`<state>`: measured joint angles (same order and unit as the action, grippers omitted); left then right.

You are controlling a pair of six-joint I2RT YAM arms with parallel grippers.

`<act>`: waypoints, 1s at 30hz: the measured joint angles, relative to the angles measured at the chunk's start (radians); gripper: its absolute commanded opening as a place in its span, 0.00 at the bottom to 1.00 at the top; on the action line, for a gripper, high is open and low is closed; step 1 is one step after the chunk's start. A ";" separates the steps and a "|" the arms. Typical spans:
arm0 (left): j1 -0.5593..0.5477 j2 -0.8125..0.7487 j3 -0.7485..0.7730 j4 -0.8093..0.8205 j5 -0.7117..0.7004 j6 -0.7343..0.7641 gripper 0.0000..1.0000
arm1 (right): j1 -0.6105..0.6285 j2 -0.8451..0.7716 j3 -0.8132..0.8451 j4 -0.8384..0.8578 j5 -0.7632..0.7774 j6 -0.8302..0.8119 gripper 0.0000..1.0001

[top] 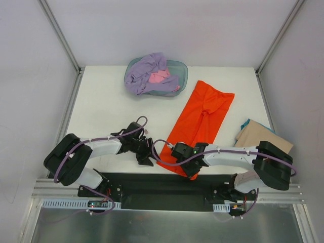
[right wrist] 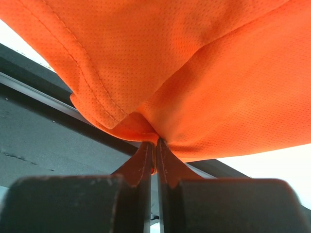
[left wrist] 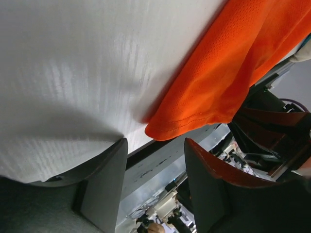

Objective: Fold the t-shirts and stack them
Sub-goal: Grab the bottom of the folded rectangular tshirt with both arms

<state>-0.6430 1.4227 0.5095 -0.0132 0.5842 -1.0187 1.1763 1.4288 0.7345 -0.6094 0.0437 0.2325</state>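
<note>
Shirts first: where does the orange-red t-shirt (top: 203,119) lie?

Flat and lengthwise on the white table (top: 106,106), right of centre. It slants from the far right down toward the near edge, where its hem ends between the two arms.

What is the right gripper (right wrist: 155,145) doing?

It is clamped on that near hem. In the right wrist view its two fingers (right wrist: 167,167) are pressed together with a fold of the orange mesh pinched between them. The stitched hem rises from the tips like a small tent, above the dark rail at the table's edge.

And the left gripper (left wrist: 155,182)?

It is released and holds nothing. Its fingers (left wrist: 104,187) stand well apart, low over the bare table just beside the shirt's near left corner. In the left wrist view that corner lies ahead of the gap, not between the fingers and not touching them.

Where are the other shirts?

Two are in the translucent teal tub (top: 181,68) at the far edge, left of the orange one. The lavender-purple t-shirt (top: 144,71) is bunched up and spills over the tub's left rim. The pink t-shirt (top: 161,77) is crumpled in the middle, against the lavender cloth.

Is anything else on the table?

A folded tan t-shirt (top: 266,137) lies at the right edge, near the orange shirt but apart from it. A bit of teal-blue shows at its far corner; I cannot tell what that is.
</note>
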 measured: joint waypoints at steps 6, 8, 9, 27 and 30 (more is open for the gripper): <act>-0.035 0.079 0.010 0.053 0.036 -0.023 0.17 | 0.005 -0.024 -0.016 0.014 0.001 0.002 0.01; -0.045 0.109 0.017 0.064 0.046 -0.026 0.03 | 0.009 -0.027 -0.019 0.018 0.001 0.003 0.01; -0.048 0.121 0.023 0.069 0.049 -0.029 0.00 | 0.012 -0.028 -0.019 0.019 0.001 0.004 0.01; -0.091 -0.067 -0.082 0.081 -0.019 -0.032 0.00 | 0.166 -0.035 0.009 -0.010 0.040 0.058 0.01; -0.092 -0.115 -0.082 0.082 -0.028 -0.030 0.00 | 0.179 -0.037 0.043 -0.037 0.048 0.063 0.01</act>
<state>-0.7353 1.3079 0.4271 0.0685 0.5564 -1.0489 1.3548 1.3914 0.7780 -0.6460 0.0921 0.2951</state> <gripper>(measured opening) 0.008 0.050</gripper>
